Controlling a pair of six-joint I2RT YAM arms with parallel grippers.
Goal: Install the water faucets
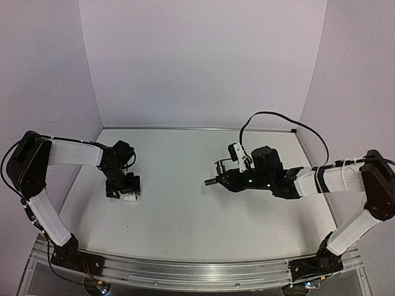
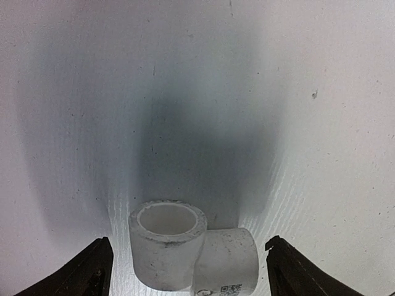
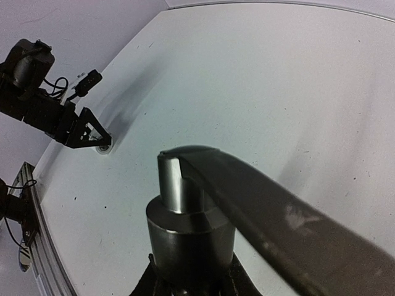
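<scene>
A small white plastic elbow fitting [image 2: 191, 253] lies on the white table, one socket facing up. My left gripper [image 2: 187, 259] is open and straddles it, one black finger [image 2: 83, 271] on each side, neither touching it. In the top view the fitting [image 1: 130, 197] lies just below the left gripper [image 1: 123, 188]. My right gripper [image 1: 227, 180] is shut on the dark grey metal water faucet [image 1: 214, 180], held above the table's middle and pointing left. In the right wrist view the faucet body [image 3: 188, 228] fills the foreground, its lever handle [image 3: 278, 228] slanting to the lower right.
White walls enclose the table on three sides. An aluminium rail [image 1: 185, 271] carrying both arm bases runs along the near edge. A black cable [image 1: 278, 120] loops above the right arm. The left gripper [image 3: 77, 126] and the fitting [image 3: 103, 148] show far off in the right wrist view.
</scene>
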